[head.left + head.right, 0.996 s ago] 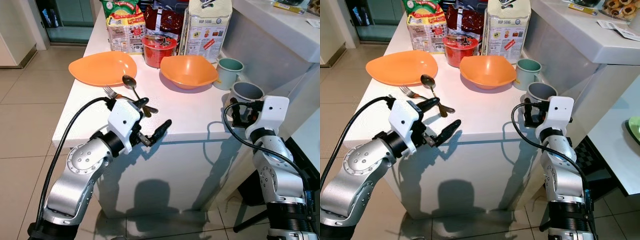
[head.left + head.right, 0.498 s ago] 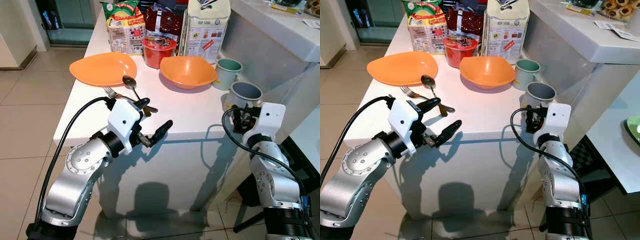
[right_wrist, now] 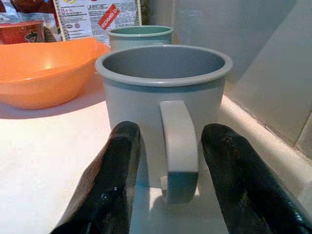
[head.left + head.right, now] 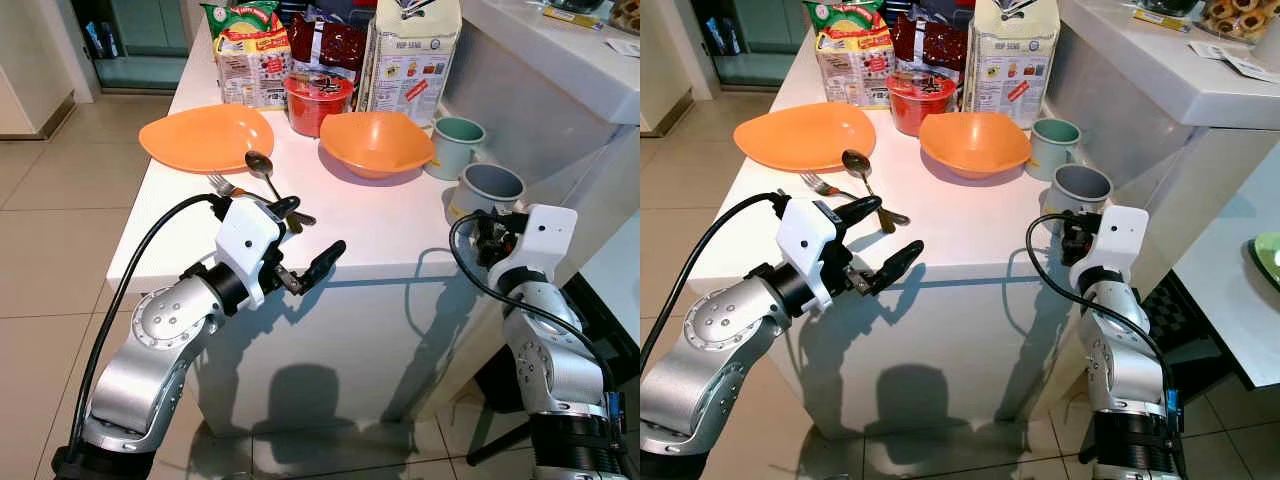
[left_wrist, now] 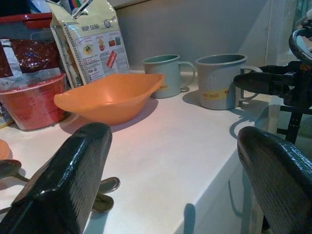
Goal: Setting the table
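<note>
On the white table (image 4: 360, 235) lie an orange plate (image 4: 205, 135), an orange bowl (image 4: 377, 142), a spoon (image 4: 260, 165) and a fork (image 4: 222, 184). A teal mug (image 4: 457, 146) and a grey mug (image 4: 486, 188) stand at the right edge. My left gripper (image 4: 312, 228) hangs open and empty at the table's front edge, just this side of the cutlery. My right gripper (image 3: 173, 131) is open, with one finger on each side of the grey mug's handle (image 3: 179, 146) and a gap on both sides.
Food bags (image 4: 250, 50), a red instant-noodle cup (image 4: 318, 100) and a tall paper sack (image 4: 415, 55) stand at the table's far end. A raised grey counter wall (image 4: 540, 100) borders the right side. Tiled floor lies to the left.
My right wrist has dropped a little and settled level with the grey mug's handle. The left arm has stayed where it was.
</note>
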`<state>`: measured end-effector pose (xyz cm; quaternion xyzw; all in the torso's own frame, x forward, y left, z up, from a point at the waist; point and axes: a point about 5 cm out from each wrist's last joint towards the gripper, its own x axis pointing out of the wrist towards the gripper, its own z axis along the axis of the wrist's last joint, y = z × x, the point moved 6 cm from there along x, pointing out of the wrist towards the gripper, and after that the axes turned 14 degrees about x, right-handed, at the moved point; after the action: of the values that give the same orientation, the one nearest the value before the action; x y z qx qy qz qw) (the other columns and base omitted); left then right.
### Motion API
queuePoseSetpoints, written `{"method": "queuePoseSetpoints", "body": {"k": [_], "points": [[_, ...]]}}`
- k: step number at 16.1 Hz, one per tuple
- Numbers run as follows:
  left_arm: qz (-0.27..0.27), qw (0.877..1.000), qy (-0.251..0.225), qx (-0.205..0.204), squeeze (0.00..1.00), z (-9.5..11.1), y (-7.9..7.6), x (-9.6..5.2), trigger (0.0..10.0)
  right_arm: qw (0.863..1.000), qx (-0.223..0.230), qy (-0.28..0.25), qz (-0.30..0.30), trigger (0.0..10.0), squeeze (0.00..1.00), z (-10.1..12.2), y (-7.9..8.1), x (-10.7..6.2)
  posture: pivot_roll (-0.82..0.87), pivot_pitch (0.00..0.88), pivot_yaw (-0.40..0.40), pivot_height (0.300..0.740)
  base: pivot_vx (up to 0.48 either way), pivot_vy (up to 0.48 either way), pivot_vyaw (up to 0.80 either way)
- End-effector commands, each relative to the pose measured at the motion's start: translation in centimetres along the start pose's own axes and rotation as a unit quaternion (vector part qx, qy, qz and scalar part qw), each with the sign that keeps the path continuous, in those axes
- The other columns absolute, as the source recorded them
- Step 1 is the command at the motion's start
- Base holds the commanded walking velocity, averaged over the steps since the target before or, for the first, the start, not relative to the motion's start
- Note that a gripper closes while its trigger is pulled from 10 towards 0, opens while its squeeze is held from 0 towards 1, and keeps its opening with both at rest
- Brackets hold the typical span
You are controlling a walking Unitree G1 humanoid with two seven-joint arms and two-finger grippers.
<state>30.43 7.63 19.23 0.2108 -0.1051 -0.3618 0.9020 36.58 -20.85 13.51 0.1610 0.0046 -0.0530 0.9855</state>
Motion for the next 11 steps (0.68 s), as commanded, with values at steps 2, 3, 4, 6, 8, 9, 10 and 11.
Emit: {"method": "queuePoseSetpoints", "body": {"k": [2,3,4,6,8,9,10,11], "points": [[-0.015,1.0,-0.002,0.004,0.0,0.29,-0.6,0.12,10.0,1.0,0.0,-0.005,-0.003,0.0,0.0,0.47,-0.37,0.19,0.05,0.0,-0.059,0.74,0.0,0.0,0.0],[-0.015,1.0,-0.001,0.004,0.0,0.28,-0.6,0.13,10.0,1.0,0.0,-0.005,-0.003,0.0,0.0,0.45,-0.35,0.19,0.05,0.0,-0.059,0.74,0.0,0.0,0.0],[-0.016,1.0,-0.001,0.004,0.0,0.27,-0.61,0.13,10.0,1.0,0.0,-0.004,-0.001,0.0,0.0,0.43,-0.31,0.19,0.05,0.0,-0.061,0.74,0.0,0.0,0.0],[-0.018,1.0,0.002,0.004,0.0,0.16,-0.75,0.15,10.0,1.0,0.002,-0.004,-0.001,0.0,0.0,0.43,-0.32,0.21,0.05,0.0,-0.062,0.74,0.0,0.0,0.0],[-0.022,1.0,0.005,0.003,0.0,0.01,-0.92,0.14,10.0,1.0,0.003,-0.004,-0.001,0.0,0.0,0.44,-0.35,0.22,0.05,0.0,-0.062,0.74,0.0,0.0,0.0],[-0.023,1.0,0.005,0.003,0.0,-0.01,-0.97,0.15,10.0,1.0,0.004,-0.004,-0.002,0.0,0.0,0.44,-0.37,0.22,0.05,0.0,-0.062,0.74,0.0,0.0,0.0],[-0.023,1.0,0.006,0.003,0.0,-0.02,-0.99,0.15,10.0,1.0,0.005,-0.003,-0.003,0.0,0.0,0.42,-0.37,0.21,0.05,0.0,-0.062,0.74,0.0,0.0,0.0],[-0.023,1.0,0.006,0.003,0.0,-0.01,-1.0,0.15,10.0,1.0,0.006,-0.003,-0.003,0.0,0.0,0.39,-0.36,0.19,0.05,0.0,-0.062,0.74,0.0,0.0,0.0]]}}
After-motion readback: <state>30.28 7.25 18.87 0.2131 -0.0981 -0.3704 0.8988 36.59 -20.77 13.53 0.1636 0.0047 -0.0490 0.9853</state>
